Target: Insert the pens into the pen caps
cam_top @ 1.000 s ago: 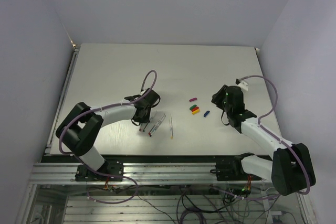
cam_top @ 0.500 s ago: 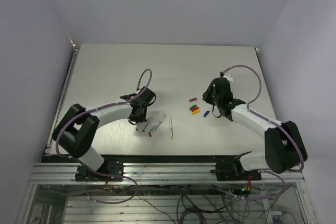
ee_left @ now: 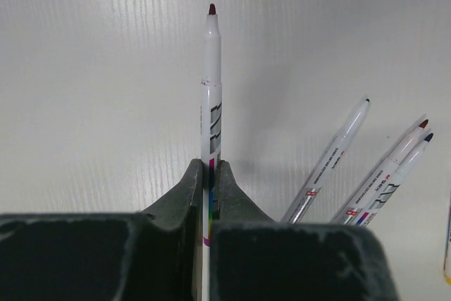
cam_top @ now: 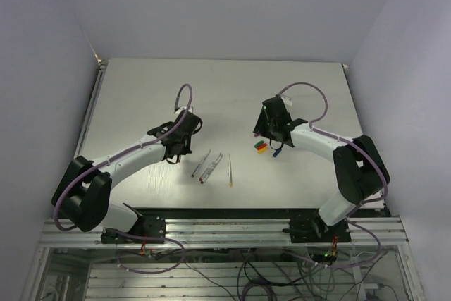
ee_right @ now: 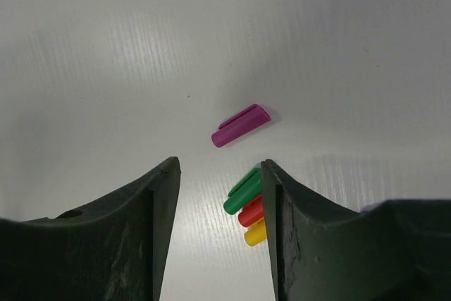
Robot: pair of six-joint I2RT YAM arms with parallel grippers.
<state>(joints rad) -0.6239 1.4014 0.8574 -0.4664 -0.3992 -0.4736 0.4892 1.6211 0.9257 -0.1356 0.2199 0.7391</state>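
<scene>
White pen (ee_left: 211, 82), lower barrel hidden, is pinched by the left hand (ee_left: 212, 167); right hand (ee_right: 220, 167) spread near magenta cap (ee_right: 241, 125).

A pale grey table (cam_top: 141, 89) stands between plain whitish walls (cam_top: 232, 5) — a metal rail (cam_top: 225, 232) along its near edge, tangled wiring (cam_top: 275, 273) beneath.

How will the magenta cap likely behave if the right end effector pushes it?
The magenta cap lies on its side on the table, so it may roll when nudged. It looks tiny beside the open right end effector, so probably light and easily flicked away.
</scene>
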